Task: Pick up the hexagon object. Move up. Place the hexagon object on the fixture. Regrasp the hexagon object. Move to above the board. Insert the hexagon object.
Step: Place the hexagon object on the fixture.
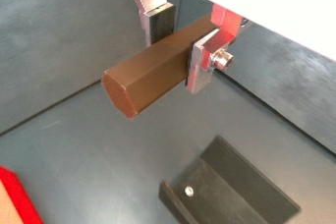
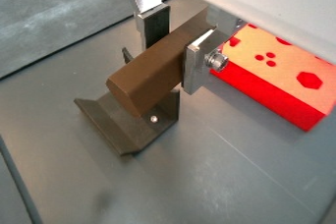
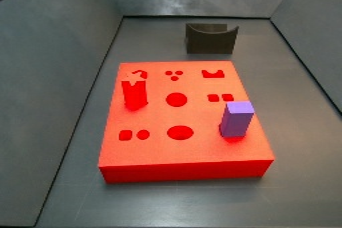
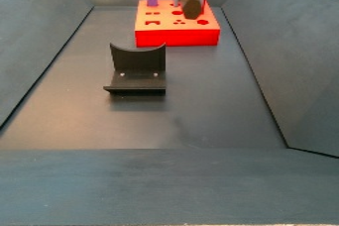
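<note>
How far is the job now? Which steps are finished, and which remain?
Done: the gripper has picked up the brown hexagon object, its fingers shut on it, lifted clear of the floor. In hand: in a wrist view it hangs above the fixture, not yet resting there. Left: placing on the fixture, regrasping, moving above the red board and inserting.

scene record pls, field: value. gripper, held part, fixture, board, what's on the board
gripper: in the air, shut on the hexagon object, seen in both wrist views
hexagon object: brown rod clamped between the silver fingers, lying roughly level, clear of the floor
fixture: dark bracket on the floor, nothing on it
board: red slab, flat on the floor, apart from the fixture
on board: red peg upright, purple block near one corner
step: hexagon object not yet on the fixture
</note>
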Robot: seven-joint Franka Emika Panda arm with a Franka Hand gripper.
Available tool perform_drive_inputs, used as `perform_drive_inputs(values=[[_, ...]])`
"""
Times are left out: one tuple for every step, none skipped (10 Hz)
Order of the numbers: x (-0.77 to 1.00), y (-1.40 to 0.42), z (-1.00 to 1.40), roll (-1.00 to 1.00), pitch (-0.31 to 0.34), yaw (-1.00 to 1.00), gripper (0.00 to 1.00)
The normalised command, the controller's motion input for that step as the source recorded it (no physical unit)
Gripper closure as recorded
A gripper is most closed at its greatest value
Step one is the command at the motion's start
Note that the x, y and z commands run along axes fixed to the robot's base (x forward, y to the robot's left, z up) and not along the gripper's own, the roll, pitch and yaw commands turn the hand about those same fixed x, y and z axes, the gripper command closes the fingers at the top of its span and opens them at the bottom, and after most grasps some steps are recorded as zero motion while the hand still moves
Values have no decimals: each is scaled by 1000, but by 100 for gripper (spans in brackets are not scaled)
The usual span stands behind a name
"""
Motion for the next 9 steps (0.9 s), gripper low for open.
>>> perform_drive_inputs(values=[[1000,-155,12,-1000,-10,-90,100],[1000,-146,11,-1000,-10,-91,100],[1000,-82,9,-1000,4,-103,100],[1000,-59,9,-1000,20,-103,100],[1000,-19,4,-1000,39,-102,100],[992,-4,-2,-1000,43,-103,100],[868,19,-8,-1000,51,-107,100],[738,32,-9,-1000,60,-113,100],[639,34,-11,-1000,66,-119,100]])
